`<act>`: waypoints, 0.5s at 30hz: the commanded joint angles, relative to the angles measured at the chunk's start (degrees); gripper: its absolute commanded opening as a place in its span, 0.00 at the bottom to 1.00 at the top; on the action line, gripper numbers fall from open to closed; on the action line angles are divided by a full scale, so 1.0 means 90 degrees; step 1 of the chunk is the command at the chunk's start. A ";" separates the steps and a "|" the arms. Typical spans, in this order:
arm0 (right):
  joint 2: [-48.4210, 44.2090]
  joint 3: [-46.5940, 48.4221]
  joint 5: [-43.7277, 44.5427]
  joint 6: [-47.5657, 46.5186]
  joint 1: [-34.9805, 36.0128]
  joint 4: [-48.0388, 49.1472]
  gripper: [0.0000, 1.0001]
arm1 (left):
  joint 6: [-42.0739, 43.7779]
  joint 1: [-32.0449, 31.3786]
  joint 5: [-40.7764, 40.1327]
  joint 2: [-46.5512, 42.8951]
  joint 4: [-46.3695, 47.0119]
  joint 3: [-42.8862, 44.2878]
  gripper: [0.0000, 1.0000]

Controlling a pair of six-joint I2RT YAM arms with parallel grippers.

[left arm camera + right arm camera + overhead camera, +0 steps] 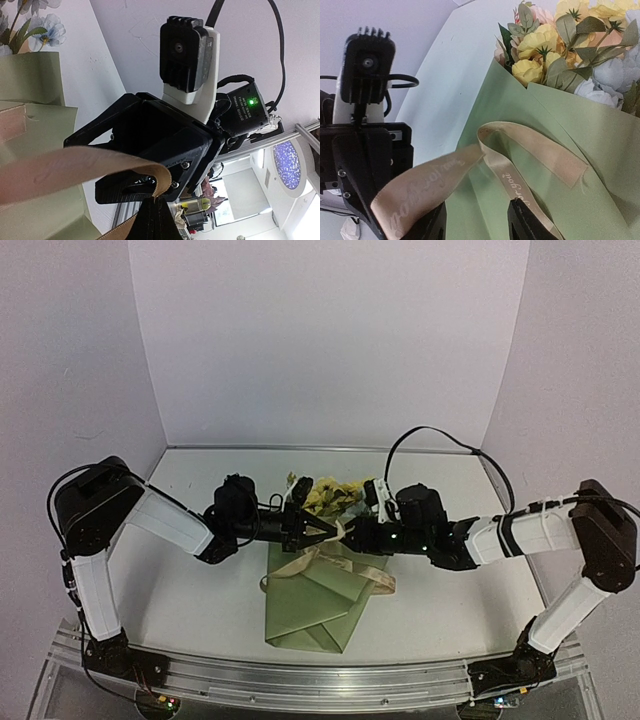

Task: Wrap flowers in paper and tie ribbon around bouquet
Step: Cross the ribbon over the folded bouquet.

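Nearest the bases of the arms, the narrow folded end of the paper (305, 625) lies flat on the table (190, 590). The bouquet (320, 585) is thus already wrapped and lies with its blooms pointing away. Across its waist runs the ribbon (335, 565), draped over the green cone and, by my judgement, not yet knotted. Just above it the two arms meet nose to nose. The left tool (325, 532) is clenched on one strand of ribbon, holding it lifted clear of the paper. The right tool (347, 530) is released, its jaws parted astride that raised strand, probably so it can take the strand for the tie. Beyond them the flowers (325, 495) spill from the cone's open mouth.
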 commanded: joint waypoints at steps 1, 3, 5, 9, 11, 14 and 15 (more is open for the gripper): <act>-0.0399 -0.0298 0.0439 0.0146 0.0035 0.0357 0.44 | -0.0252 0.0016 0.0235 -0.0065 0.0578 0.0274 0.00; -0.0631 -0.0516 0.0667 0.0256 0.0044 0.0303 0.43 | -0.0002 0.0016 0.0193 -0.0127 0.0046 0.0358 0.00; -0.0908 -0.0644 0.0970 0.0495 0.0039 0.0087 0.44 | 0.0432 0.0016 0.0067 -0.0172 -0.0706 0.0499 0.00; -0.1541 -0.0823 0.1656 0.1016 0.0048 -0.0657 0.44 | 0.1385 -0.0023 -0.0303 -0.0040 -0.2869 0.1210 0.00; -0.1850 -0.0860 0.1816 0.1154 0.0090 -0.0939 0.46 | 0.1707 -0.0075 -0.0413 0.0092 -0.3654 0.1552 0.00; -0.1936 -0.0572 0.1926 0.0852 0.0338 -0.1520 0.48 | 0.1933 -0.0110 -0.0516 0.0302 -0.4287 0.1895 0.00; -0.1885 -0.0459 0.2097 0.0730 0.0441 -0.1668 0.49 | 0.1947 -0.0114 -0.0557 0.0358 -0.4407 0.1961 0.00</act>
